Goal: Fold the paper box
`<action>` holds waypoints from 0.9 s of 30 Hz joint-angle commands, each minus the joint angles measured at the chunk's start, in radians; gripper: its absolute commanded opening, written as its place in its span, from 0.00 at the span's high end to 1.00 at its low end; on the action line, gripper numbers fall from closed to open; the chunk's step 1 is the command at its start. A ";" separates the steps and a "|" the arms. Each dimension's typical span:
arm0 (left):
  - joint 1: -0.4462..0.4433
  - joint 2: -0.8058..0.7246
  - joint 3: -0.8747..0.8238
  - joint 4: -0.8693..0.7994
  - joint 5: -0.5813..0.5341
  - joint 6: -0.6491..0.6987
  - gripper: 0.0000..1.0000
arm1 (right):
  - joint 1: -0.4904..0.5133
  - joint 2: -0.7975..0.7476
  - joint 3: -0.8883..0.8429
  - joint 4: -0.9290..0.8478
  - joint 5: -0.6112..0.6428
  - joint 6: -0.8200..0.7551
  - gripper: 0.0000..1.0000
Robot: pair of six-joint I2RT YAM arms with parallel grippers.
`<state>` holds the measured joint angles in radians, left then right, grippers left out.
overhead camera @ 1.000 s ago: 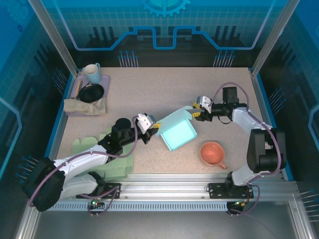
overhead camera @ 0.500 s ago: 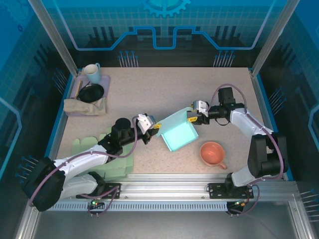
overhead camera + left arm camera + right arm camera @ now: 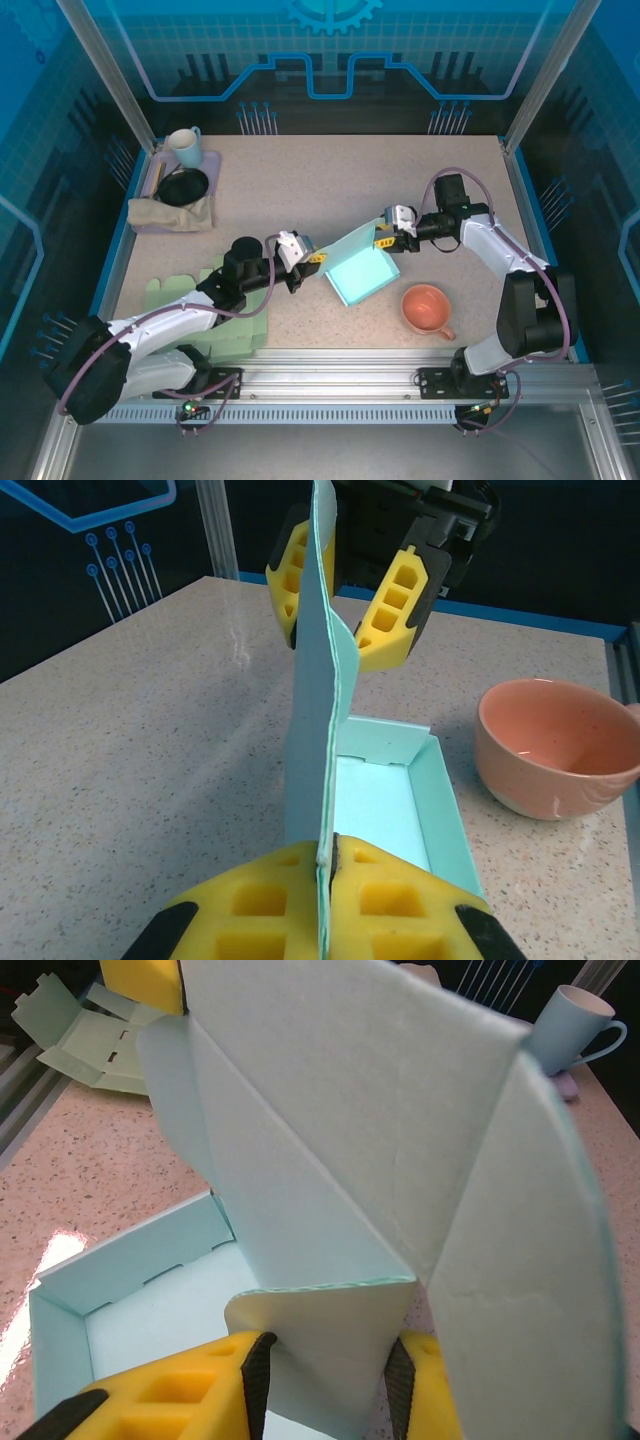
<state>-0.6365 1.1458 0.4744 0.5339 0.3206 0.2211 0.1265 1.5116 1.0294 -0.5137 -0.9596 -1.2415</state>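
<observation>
- At the far left corner of the desk [image 3: 330,170] we see a lilac tray [image 3: 213,160]. It carries a pale mug [image 3: 184,148], a black bowl [image 3: 184,187] and a crumpled tan cloth [image 3: 168,213].
- Toward the near left corner, pale green flat box blanks [image 3: 240,332] lie on the desk, partly under the left arm.
- The left fingers [image 3: 317,258] reach in from the left. In the left wrist view we see both yellow pads pressed together on the near end of an upright flap [image 3: 318,730], so they are clamped on it.
- The paper box [image 3: 365,275], light teal, sits about mid-desk, a little toward the near edge. Its shallow tray rests open side up on the desk. The long flap stands nearly on edge along the box's far-left side, between the two arms.
- In the right wrist view the raised paper shows diagonal creases, and a small tab of it curls down between that arm's pads.
- The right fingers [image 3: 383,237] come in from the right at the far end of the same flap. They sit on either side of it with the paper loose between them, so only the left arm is gripping the flap.
- A salmon-pink cup [image 3: 426,306] stands upright just right of the box, closer to the near edge. It does not touch the box, and its handle points toward the near right corner.
</observation>
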 commanded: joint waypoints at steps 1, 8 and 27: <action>0.003 -0.022 0.012 0.002 0.083 0.033 1.00 | 0.022 -0.001 0.043 -0.070 -0.079 -0.041 0.62; 0.003 -0.032 0.014 -0.010 0.103 0.034 1.00 | 0.021 -0.001 0.066 -0.177 -0.140 -0.142 0.63; 0.005 -0.056 0.042 -0.011 -0.503 -0.283 0.47 | 0.021 -0.018 -0.048 0.182 0.014 0.159 0.96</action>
<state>-0.6319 1.1130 0.4759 0.5362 0.0772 0.0986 0.1390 1.5131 1.0344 -0.5480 -0.9947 -1.2858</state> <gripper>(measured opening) 0.478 0.083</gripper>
